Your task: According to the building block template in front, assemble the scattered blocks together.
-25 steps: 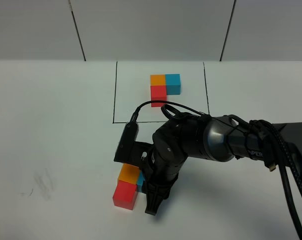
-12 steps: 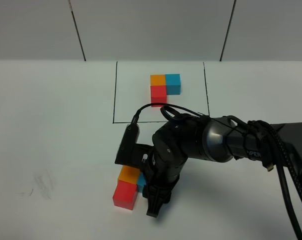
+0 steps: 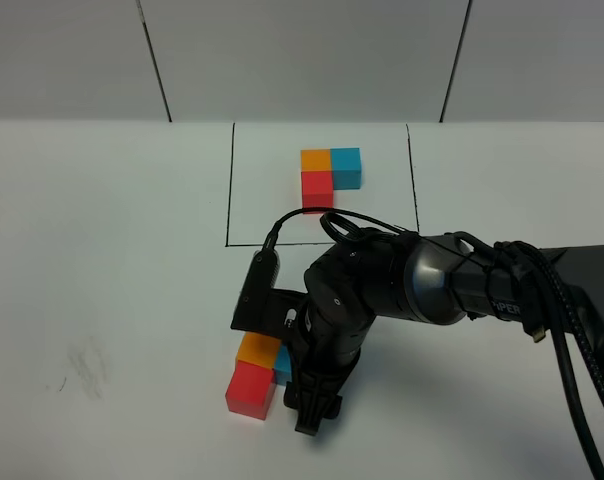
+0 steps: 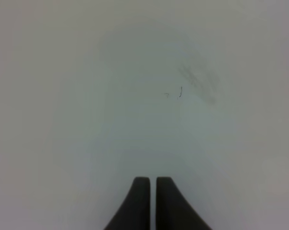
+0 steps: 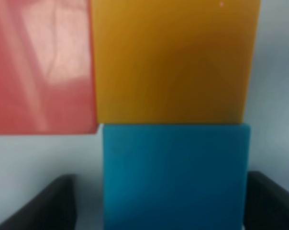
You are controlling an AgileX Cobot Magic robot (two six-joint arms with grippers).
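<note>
Though mostly hidden, blue cube [image 3: 281, 364]

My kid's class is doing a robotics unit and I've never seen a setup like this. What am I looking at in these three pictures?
It is a robot with two arms, each ending in a two-fingered gripper. One picture is taken from a camera high above the white table; the other two come from small cameras on each arm's wrist.

At the back, inside a black-line rectangle, sits the building block template: orange and blue cubes side by side, red joined to the orange. Near the front lie the scattered blocks, now touching in the same L shape.

The right gripper is over them; its wrist view shows its dark fingers standing apart on either side of the blue cube, not gripping it. The left gripper is shut, holding nothing, over bare table.
</note>
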